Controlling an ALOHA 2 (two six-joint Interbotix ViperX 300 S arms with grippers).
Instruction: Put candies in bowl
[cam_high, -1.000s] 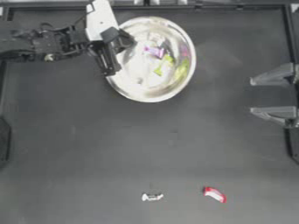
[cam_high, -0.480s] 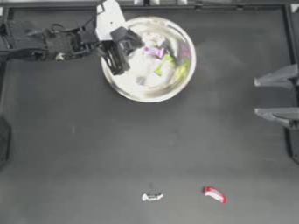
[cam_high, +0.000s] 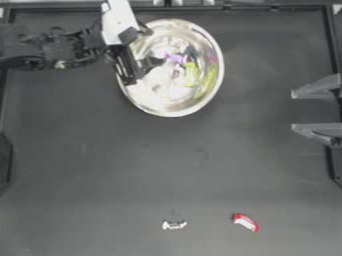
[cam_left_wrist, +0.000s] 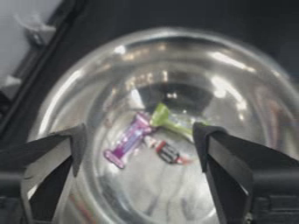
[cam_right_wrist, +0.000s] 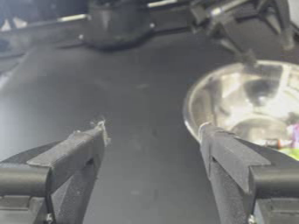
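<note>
The bowl near the table's far edge holds purple-white and yellow-green candies. Left gripper hovers over its rim, fingers released and empty. Right gripper waits, fingers spread, at the table's right edge.

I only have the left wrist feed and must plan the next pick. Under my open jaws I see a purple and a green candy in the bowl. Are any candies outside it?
Observer: Yes, two lie on the table, far from the bowl: a white candy and a red-white candy.
Operator: Are they touching?
Observer: No, they lie apart; the red-white one is nearer the right arm's side.
Operator: Where am I, and where is the other arm?
Observer: Your left gripper hangs over the bowl's left side. The right gripper is parked at the table's right edge, jaws open and empty.
</note>
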